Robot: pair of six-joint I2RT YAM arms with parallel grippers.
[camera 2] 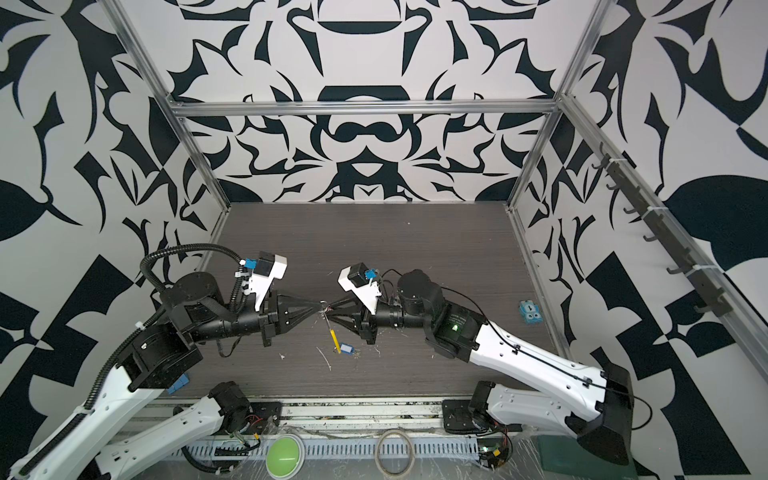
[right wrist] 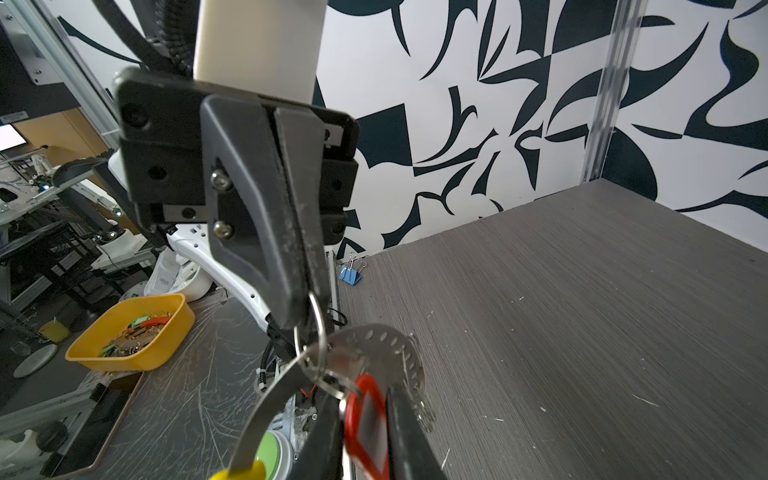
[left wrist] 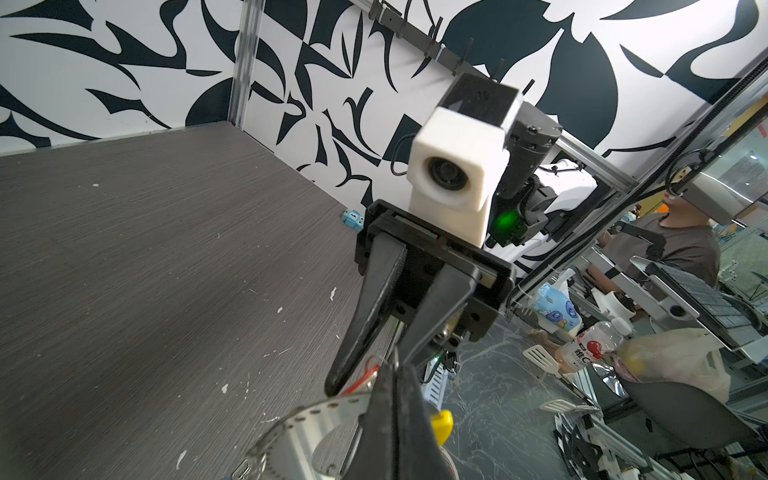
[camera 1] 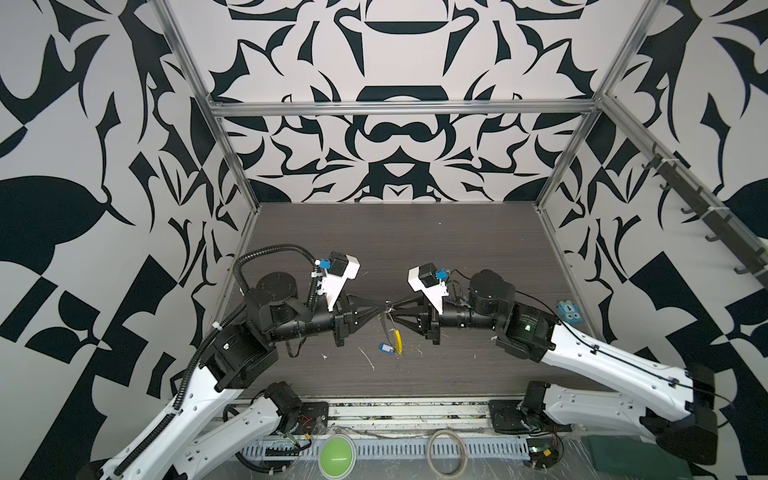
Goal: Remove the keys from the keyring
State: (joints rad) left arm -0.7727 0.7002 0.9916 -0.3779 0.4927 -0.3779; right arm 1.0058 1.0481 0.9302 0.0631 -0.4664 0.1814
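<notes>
1. The keyring (right wrist: 270,399) hangs in the air over the middle of the table (camera 1: 415,249), held up between my two grippers. In both top views its long side runs from the grip down toward 6 o'clock. The yellow sleeve (camera 1: 398,340) is at the low end.
2. The red tag (right wrist: 368,432) hangs at the top of the loop, right by the gripper tips. The loop itself is a silver band with little holes (right wrist: 382,353).
3. The blue tag (camera 1: 385,347) looks to lie on the table, just beside the yellow sleeve. I think that bunch is already off.
4. My left gripper (camera 1: 381,308) reaches in from 9 o'clock. Its fingers are closed tight on a small silver ring (right wrist: 309,316) at the top of the grey loop.
5. My right gripper (camera 1: 395,310) reaches in from 3 o'clock, tip to tip with the left one. Its fingers (right wrist: 409,440) stand on both sides of the red tag with only a small gap. I cannot tell if they pinch it yet.
6. The red tag sits right at the right gripper, so that arm is nearer. I think the next move is a pinch, then a pull toward 3 o'clock while the left holds. The whole loop may just come along.
7. Farther out, a small blue block (camera 1: 569,312) sits at 3 o'clock near the wall. A green button (camera 1: 336,457) and a beige hoop (camera 1: 446,451) lie at 6 o'clock, past the table's front edge.
</notes>
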